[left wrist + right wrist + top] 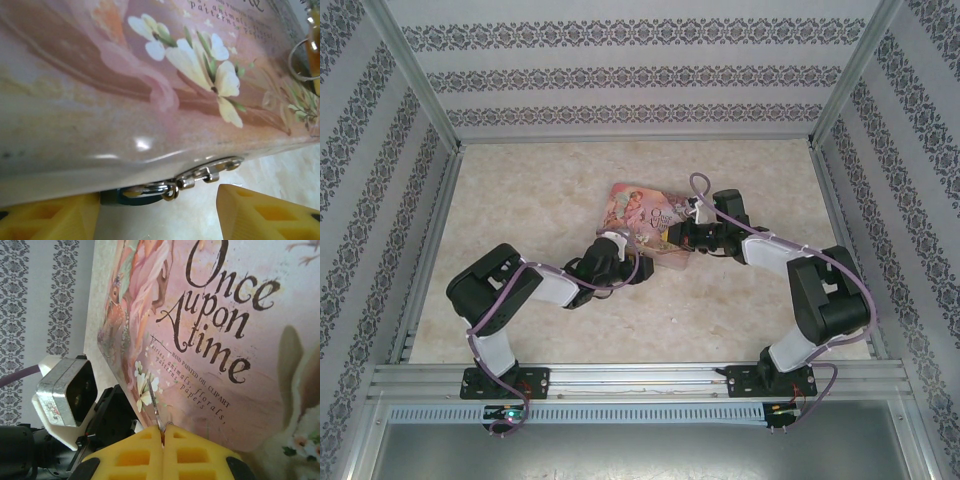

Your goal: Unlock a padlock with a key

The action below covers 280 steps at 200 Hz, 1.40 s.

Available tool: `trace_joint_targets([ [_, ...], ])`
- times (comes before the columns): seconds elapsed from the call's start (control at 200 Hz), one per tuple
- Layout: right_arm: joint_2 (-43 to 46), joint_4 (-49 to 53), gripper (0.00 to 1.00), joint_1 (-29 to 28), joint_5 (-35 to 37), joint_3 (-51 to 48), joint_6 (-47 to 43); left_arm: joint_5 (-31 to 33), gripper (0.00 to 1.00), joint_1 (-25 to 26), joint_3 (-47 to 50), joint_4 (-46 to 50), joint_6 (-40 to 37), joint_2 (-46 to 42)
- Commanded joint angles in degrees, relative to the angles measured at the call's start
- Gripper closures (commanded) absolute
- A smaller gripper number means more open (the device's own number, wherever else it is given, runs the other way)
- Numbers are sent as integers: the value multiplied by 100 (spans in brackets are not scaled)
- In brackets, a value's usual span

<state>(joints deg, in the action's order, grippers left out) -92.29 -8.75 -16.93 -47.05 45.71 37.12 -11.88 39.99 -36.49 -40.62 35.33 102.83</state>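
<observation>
The tiny padlock (131, 196), teal body with a thin silver shackle (152, 188), hangs from the silver hasp (210, 172) at the lower edge of the pink tin box (150, 75). My left gripper (157, 220) is open and its yellow fingers (45, 220) stand on either side of the padlock, the left one close against its body. My right gripper (163, 432) is shut on the key (154, 400), whose thin silver blade sticks up over the box lid (225, 340). From above, both grippers, left (620, 258) and right (685, 238), meet at the box's near edge.
The pink box (645, 212) lies mid-table on the marble-look surface (540, 200). The left arm's wrist camera (65, 390) sits close beside the right gripper. A key ring (300, 60) shows at the box's far right. Patterned walls and metal rails (430, 240) enclose the table.
</observation>
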Motion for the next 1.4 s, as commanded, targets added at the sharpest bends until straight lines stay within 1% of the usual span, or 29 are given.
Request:
trace_joint_targets([
  [0.0,-117,71,100,-102,132,100,-192,-128,40,-68,-215,182,-226,96],
  [0.17,-200,85,100,-133,204,69,-204,-210,45,-61,-336,274,-262,210],
  [0.38,-193,93,100,-180,242,61,-197,-31,47,-44,-345,171,-194,309],
  [0.525,-175,102,100,-188,266,42,-197,97,51,-45,-392,101,-148,365],
  [0.819,-29,111,100,-220,257,25,-172,279,66,-36,-425,89,-175,309],
  [0.919,102,102,100,-215,257,37,-154,277,71,-35,-427,106,-202,251],
  [1.174,631,93,100,-206,250,43,-126,196,78,-35,-407,260,-264,62],
  [1.394,1268,84,100,-185,305,-223,-281,26,79,17,-397,417,-27,-133],
])
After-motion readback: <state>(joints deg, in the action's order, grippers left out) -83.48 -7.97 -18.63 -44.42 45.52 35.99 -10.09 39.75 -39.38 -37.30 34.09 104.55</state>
